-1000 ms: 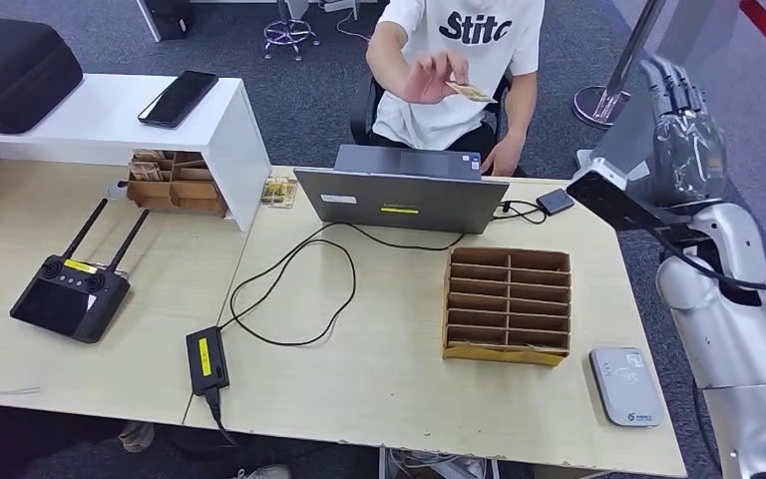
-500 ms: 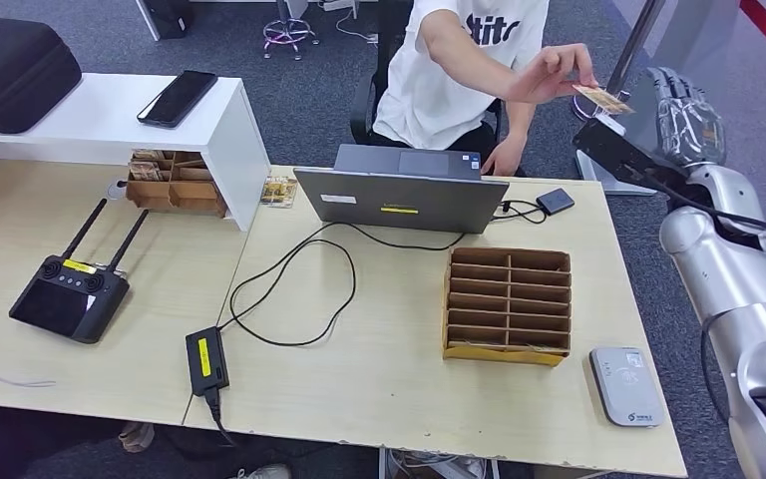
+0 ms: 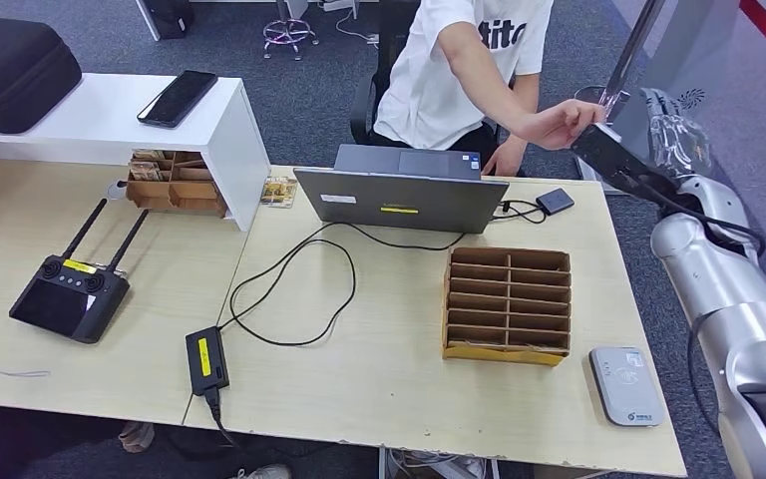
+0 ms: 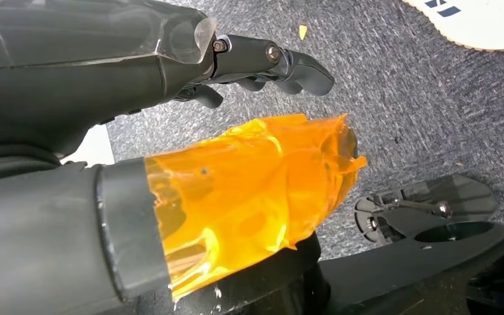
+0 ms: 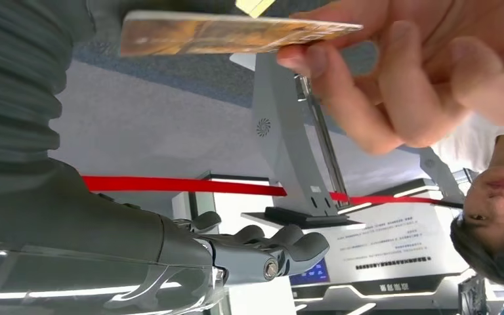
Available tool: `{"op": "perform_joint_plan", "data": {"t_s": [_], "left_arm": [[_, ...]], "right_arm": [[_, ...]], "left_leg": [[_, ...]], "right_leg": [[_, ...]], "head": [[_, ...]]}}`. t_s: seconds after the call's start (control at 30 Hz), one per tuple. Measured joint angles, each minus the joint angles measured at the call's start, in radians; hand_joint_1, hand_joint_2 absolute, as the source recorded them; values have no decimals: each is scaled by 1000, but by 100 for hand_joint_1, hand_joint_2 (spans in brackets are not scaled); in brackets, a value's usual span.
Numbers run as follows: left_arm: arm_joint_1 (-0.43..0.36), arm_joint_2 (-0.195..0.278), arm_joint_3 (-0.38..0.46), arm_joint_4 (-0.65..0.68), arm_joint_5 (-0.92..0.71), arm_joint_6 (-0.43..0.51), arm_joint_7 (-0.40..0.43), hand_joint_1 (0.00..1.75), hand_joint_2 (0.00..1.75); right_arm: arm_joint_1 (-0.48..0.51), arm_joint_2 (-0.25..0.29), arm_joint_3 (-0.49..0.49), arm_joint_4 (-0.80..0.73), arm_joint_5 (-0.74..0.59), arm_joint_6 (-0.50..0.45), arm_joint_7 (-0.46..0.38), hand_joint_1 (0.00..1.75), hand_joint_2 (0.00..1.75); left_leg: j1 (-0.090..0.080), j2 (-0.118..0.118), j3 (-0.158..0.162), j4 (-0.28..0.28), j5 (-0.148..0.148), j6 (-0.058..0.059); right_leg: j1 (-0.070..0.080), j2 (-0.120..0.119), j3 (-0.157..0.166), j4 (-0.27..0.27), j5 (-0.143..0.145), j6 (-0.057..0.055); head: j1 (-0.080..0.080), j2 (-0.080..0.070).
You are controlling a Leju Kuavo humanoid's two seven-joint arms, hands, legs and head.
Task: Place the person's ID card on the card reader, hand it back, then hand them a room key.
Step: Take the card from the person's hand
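Right wrist view: thin, brown-mottled ID card point(image 5: 236, 31), seemingly pinched by person's hand point(image 5: 394, 79).

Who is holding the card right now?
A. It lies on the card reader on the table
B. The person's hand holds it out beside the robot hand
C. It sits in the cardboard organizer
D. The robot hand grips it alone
B: in the right wrist view the person's hand pinches the card, with the robot hand open close beside it; the card reader on the table has nothing on it.
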Motion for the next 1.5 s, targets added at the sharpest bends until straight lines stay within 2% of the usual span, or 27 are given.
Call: {"op": "perform_joint_plan", "data": {"t_s": [0.47, 0.63, 0.83, 0.93, 1.03, 1.2, 1.33, 1.5], "left_arm": [[1, 1, 0, 0, 2, 0, 1, 0, 0], [1, 1, 0, 0, 3, 0, 1, 0, 0], [1, 2, 0, 0, 6, 1, 1, 0, 0], [2, 2, 0, 0, 11, 1, -2, 0, 0], [6, 2, 0, 0, 23, 2, -12, 0, 0], [25, 2, 0, 0, 52, 10, -32, 0, 0], [40, 2, 2, 0, 80, 22, -40, 0, 0], [51, 2, 9, 0, 103, 35, -42, 0, 0]], "right_arm": [[-4, 21, -11, 6, -3, -3, -6, 137, 175], [-5, 23, -12, 6, -7, -4, -11, 167, 175], [-5, 24, -15, 7, -15, -3, -19, 174, 175], [-2, 25, -29, 5, -55, -3, -56, 175, 175], [21, 30, -66, -22, -148, -1, -145, 175, 175], [172, 33, -136, -209, -320, 21, -244, 175, 175], [377, 26, -200, -451, -455, 38, -278, 175, 175], [633, 12, -300, -710, -512, 37, -297, 175, 175]], "left_leg": [[0, 0, 0, 0, 0, 0], [0, 0, 0, 0, 0, 0], [0, 0, 0, 0, 0, 0], [0, 0, 0, 0, 0, 0], [0, 0, 0, 0, 0, 0], [0, -1, 0, 0, 0, 0], [0, -3, -1, 0, -1, 1], [0, -4, -1, 0, -3, 1]], "right_leg": [[0, 0, 0, 0, 0, 0], [0, 0, 0, 0, 0, 0], [0, 0, 0, 0, 0, 0], [0, 0, 0, 0, 0, 0], [0, 0, 0, 0, 0, 0], [0, -1, 0, -1, -1, 0], [1, -3, 0, -2, -2, 1], [0, -5, 1, -2, -4, 1]], "head": [[0, 0], [0, 0], [0, 0], [0, 0], [0, 0], [0, 0], [0, 0], [0, 0]]}}
